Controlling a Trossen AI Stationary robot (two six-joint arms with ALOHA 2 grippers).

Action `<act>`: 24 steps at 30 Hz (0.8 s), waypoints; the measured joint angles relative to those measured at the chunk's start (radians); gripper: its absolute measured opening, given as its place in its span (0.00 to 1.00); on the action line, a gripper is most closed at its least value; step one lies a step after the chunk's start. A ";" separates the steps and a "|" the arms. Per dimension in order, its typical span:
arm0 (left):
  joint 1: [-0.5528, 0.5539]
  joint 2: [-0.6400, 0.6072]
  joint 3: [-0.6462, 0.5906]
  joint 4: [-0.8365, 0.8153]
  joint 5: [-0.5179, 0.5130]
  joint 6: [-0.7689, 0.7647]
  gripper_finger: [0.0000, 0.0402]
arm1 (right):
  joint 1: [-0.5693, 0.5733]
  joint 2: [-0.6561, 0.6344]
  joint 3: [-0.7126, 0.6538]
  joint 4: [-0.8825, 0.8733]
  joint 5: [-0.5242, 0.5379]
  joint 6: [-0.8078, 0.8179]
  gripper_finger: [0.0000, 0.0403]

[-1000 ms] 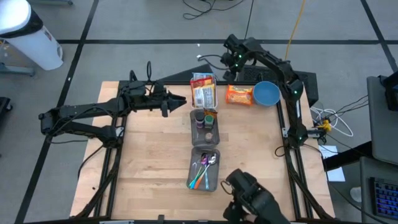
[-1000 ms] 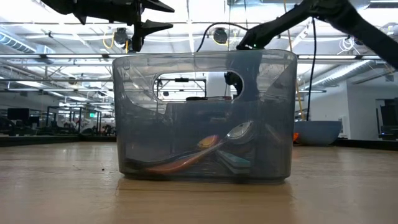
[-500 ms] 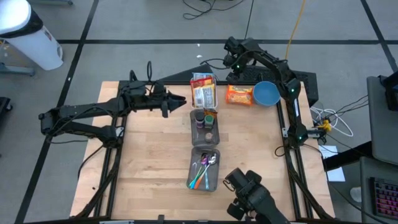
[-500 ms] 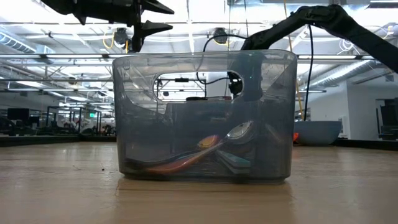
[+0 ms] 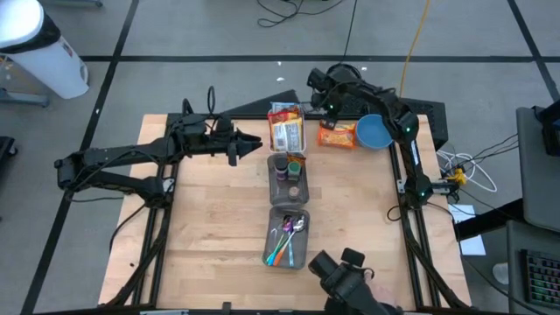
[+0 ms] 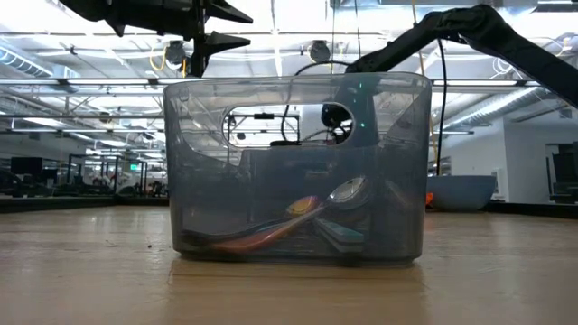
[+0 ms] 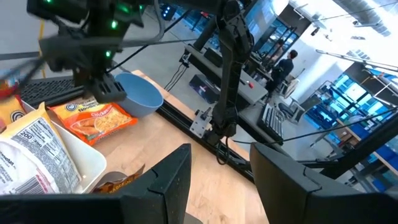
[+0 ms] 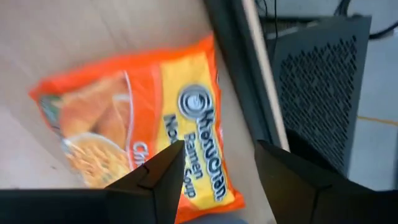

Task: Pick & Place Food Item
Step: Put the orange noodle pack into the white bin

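The orange ramen packet is seen lying flat at the far edge of the wooden table, between a white tray of food packets and a blue bowl. The right gripper is held above the table's far edge, just beyond the packet. In the right wrist view the ramen packet lies in the left half of the frame past the two dark fingers, which are parted with a clear gap between them; nothing is gripped, and the packet is not touched.

The left gripper is stretched out over the left half of the table, pointed toward the tray, near it but apart. Its fingers are seen parted in the left wrist view and nothing is held.

Two clear bins are set in a row down the middle of the table: the nearer one holds spoons, and the farther one holds small items that appear to be cups, though this cannot be told for certain from above.
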 joint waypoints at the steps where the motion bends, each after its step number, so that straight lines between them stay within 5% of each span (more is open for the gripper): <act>1: 0.000 0.000 0.000 0.000 0.000 0.000 0.42 | 0.004 0.000 -0.019 0.001 0.022 -0.004 0.46; 9: 0.000 0.000 0.000 0.000 0.024 0.006 0.42 | 0.010 0.000 -0.139 -0.005 0.075 -0.005 0.44; 24: 0.000 0.000 0.000 -0.008 0.023 0.034 0.42 | 0.072 -0.005 -0.177 -0.131 -0.112 0.042 0.38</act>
